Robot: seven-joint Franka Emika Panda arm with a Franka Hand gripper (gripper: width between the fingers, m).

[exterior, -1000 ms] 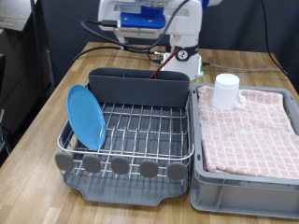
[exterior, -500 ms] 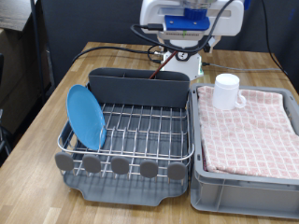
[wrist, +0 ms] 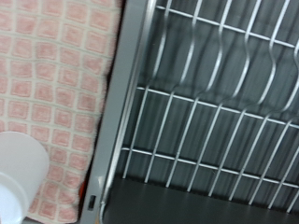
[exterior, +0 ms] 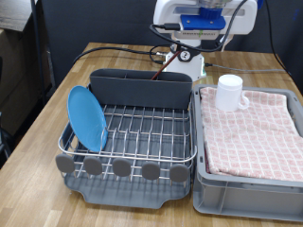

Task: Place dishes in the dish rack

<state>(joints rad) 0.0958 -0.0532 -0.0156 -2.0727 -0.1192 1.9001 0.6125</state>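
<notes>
The gripper itself is only partly showing: part of its fingers is visible below the arm's white and blue hand body point(exterior: 204, 21) at the exterior view's top, and no fingertips are entering the wrist view, so how far the fingers are spread, or whether they are carrying anything, cannot be told. 1 turquoise plate point(exterior: 87, 118) is standing on edge in the dish rack point(exterior: 133, 132), at the exterior view's left. The white mug point(exterior: 229, 93) is resting upside down on the pink checked cloth point(exterior: 256, 132) in the grey bin point(exterior: 246, 194). The likely risk is the mug tipping on soft, uneven cloth if fingers are closing off-centre. The wooden spoon's handle is sticking up out of the caddy point(exterior: 142, 88).
</notes>
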